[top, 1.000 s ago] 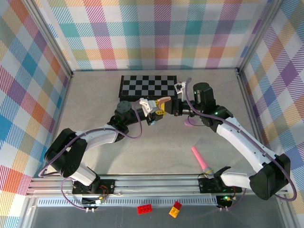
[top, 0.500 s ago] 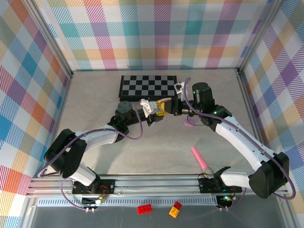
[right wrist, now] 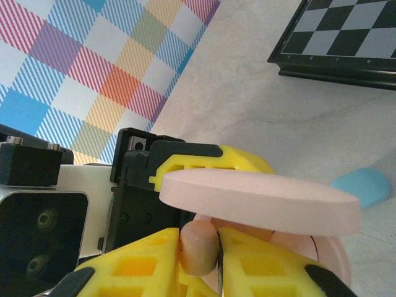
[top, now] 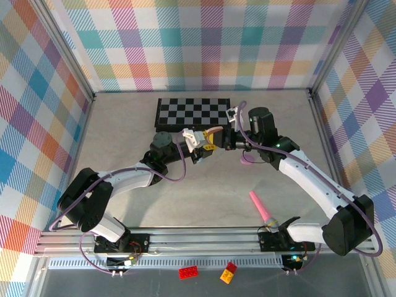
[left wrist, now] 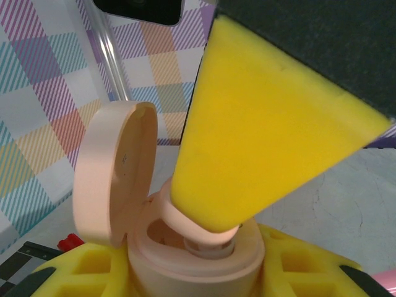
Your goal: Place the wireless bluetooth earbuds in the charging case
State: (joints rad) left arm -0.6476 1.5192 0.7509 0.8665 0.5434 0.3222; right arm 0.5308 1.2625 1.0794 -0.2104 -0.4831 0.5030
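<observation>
**Right gripper seats a peach earbud in the case held by the left gripper**

The left gripper (left wrist: 195,275) is clenched on the base of the peach charging case (left wrist: 204,260), with a yellow pad on either side of the shell. The hinged lid (left wrist: 111,176) stands open above those jaws and off to one side. The right gripper (right wrist: 198,250) pinches one small peach earbud (right wrist: 198,242) between its yellow fingertips (right wrist: 139,263). Seen from the left wrist, the bud's lower end sits at the mouth of a well in the case, directly above the left jaws. Whether it is fully seated cannot be told.

To do this well, I judge the bud should go straight down along the well without twisting, with the left jaws holding the base steady. The pinch should be let go only once the bud sits flush.

Room is tight. The open lid stands just beside the right fingertips, so a sideways drift could knock it shut. Backing out along the line of approach looks safest.

On the table (top: 198,204), ahead of the right jaws, a blue rounded object (right wrist: 365,185) and the checkerboard (right wrist: 346,37) lie well apart from them. A lilac piece (top: 246,162) lies near the right wrist, and a pink stick (top: 262,213) lies farther back, toward that arm's base.
</observation>
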